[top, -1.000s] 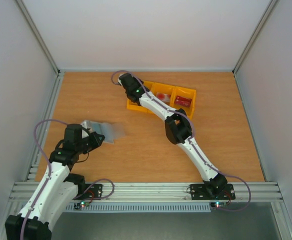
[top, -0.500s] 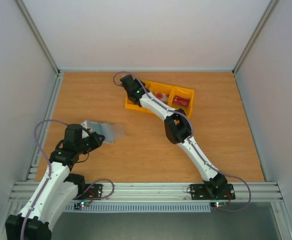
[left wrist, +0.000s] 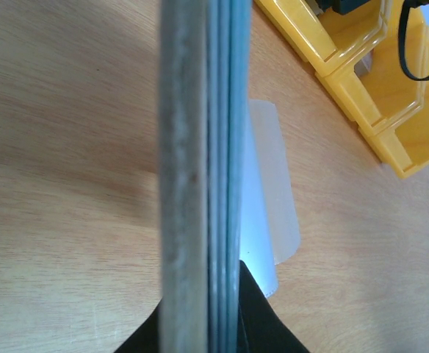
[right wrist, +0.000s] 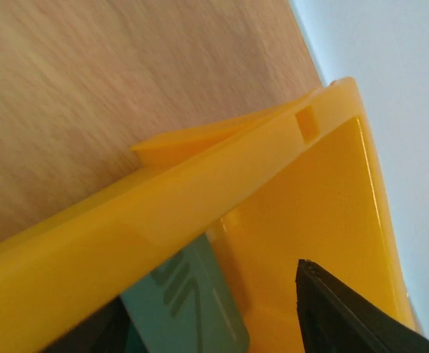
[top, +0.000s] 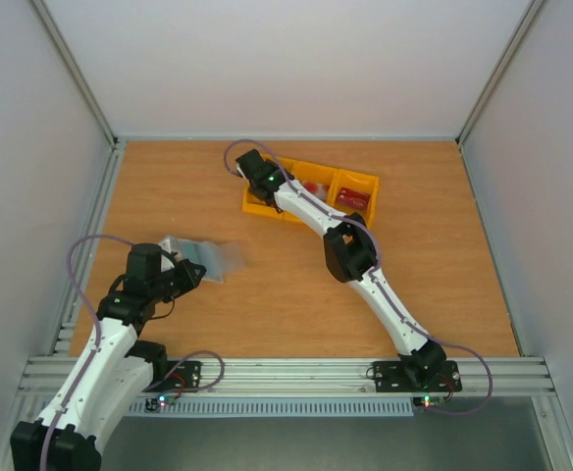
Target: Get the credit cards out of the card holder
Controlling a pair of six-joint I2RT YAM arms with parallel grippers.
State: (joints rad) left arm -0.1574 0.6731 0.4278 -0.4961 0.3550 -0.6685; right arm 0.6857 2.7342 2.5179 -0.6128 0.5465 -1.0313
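The card holder [top: 211,257], cream outside and grey-blue inside, is held off the table at the left with my left gripper [top: 182,276] shut on it. In the left wrist view its edge [left wrist: 200,169] rises straight up from between the fingers [left wrist: 262,323], and a translucent flap hangs to the right. My right gripper [top: 248,167] is over the left compartment of the yellow tray [top: 373,181], its jaws open. A teal credit card [right wrist: 189,301] lies loose in that compartment between the fingers [right wrist: 347,312]. A pinkish red-and-white card [top: 316,188] and a dark red card [top: 354,199] lie in the other compartments.
The yellow tray's wall [right wrist: 200,198] crosses the right wrist view close to the fingers. The tray stands at the back middle of the wooden table [top: 267,304]. Metal rails run along the left and near edges, and white walls close in the sides and back.
My right gripper has gone from shut to open over the tray's left compartment, and the tray has slid slightly left. The left arm and holder have not moved.
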